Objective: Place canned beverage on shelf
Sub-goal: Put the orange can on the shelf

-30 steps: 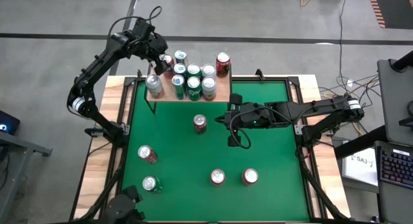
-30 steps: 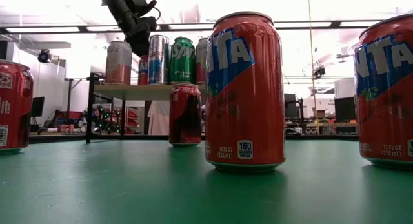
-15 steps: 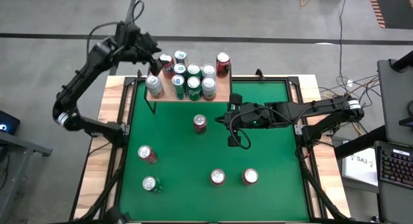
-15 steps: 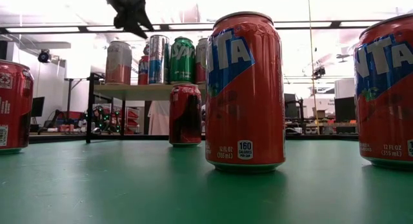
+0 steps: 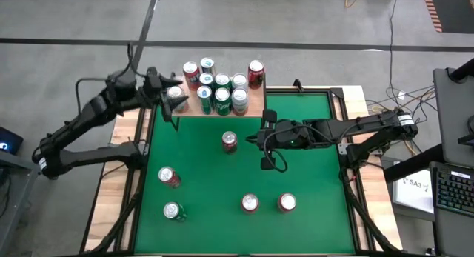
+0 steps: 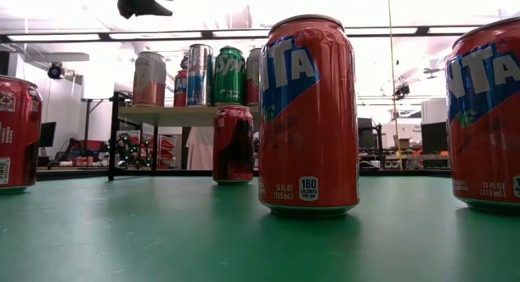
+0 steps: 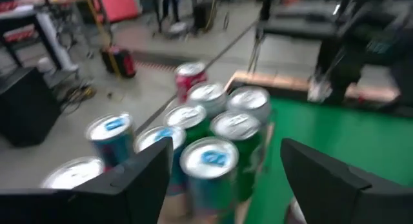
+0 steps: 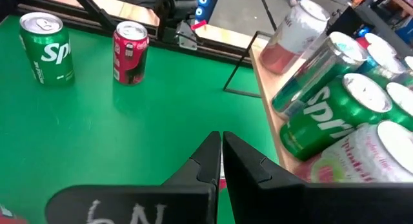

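The shelf (image 5: 255,101) is a light-wood board on thin black legs at the table's far edge. Several cans stand on it (image 5: 222,94); they also show in the low view (image 6: 199,75). My left gripper (image 5: 170,95) hovers open and empty over the shelf's left end, with the cans below it (image 7: 213,159). My right gripper (image 5: 254,137) is shut and empty above the table. It is just right of a red can (image 5: 229,141) that stands upright on the green top.
Two more cans stand at the table's near left, one red (image 5: 169,176) and one green (image 5: 173,210). Two orange cans (image 5: 249,203) (image 5: 286,203) stand near the front edge and fill the low view (image 6: 309,111). Green table top lies bare at the right (image 5: 311,175).
My left gripper has drawn back from the cans at the shelf's far left corner. It has moved toward the table's left edge and then toward the near side, ending over the shelf's left end. The cans stay upright on the shelf.
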You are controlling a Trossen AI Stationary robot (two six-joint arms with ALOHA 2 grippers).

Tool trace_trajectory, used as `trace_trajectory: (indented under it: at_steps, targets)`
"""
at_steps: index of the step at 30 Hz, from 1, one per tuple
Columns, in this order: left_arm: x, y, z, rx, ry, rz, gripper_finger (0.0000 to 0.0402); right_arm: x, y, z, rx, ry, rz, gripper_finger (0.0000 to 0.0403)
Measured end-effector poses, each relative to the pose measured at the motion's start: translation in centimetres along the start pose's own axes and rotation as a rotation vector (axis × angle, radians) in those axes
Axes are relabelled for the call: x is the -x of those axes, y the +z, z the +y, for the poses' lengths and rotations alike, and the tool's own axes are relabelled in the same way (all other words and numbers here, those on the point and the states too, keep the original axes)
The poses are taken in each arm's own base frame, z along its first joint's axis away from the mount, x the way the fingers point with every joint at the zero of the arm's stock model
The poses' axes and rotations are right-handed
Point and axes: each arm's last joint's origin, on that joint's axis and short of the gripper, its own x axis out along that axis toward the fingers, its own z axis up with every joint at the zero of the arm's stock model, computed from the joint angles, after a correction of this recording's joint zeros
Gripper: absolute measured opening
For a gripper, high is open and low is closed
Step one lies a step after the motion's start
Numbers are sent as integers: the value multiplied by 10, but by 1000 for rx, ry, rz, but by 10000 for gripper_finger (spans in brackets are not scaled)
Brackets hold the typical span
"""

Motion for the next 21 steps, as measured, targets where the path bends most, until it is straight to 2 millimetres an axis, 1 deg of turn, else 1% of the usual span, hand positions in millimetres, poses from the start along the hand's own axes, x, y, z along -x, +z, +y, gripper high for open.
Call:
trace_trajectory:
  at_steps: [2,5,8,11,13,15,17,19,21]
  targets:
    - [-2,-10,-6,19,-22,-66,261,-4,-4,3,-1,-1,-21,9]
    - [-4,-25,-10,15,-36,-106,244,-9,-8,8,33,-4,-61,9]
    - [-4,-34,-11,-20,-28,-97,226,-12,-13,10,59,-6,-68,9]
    - [-5,-39,-10,-80,26,-72,208,-13,-16,10,93,-9,-60,9]
    - [-3,-36,-8,-118,79,-71,195,-14,-18,9,125,-14,-51,9]
    - [-2,-26,-4,-142,120,-83,177,-15,-19,5,151,-26,-50,9]
    - [-2,-16,-1,-157,122,-76,155,-16,-19,-2,165,-46,-56,9]
    - [-5,-7,2,-182,107,-32,127,-15,-19,-10,168,-69,-55,9]
    - [-12,-2,6,-209,98,40,94,-15,-21,-18,173,-85,-53,9]
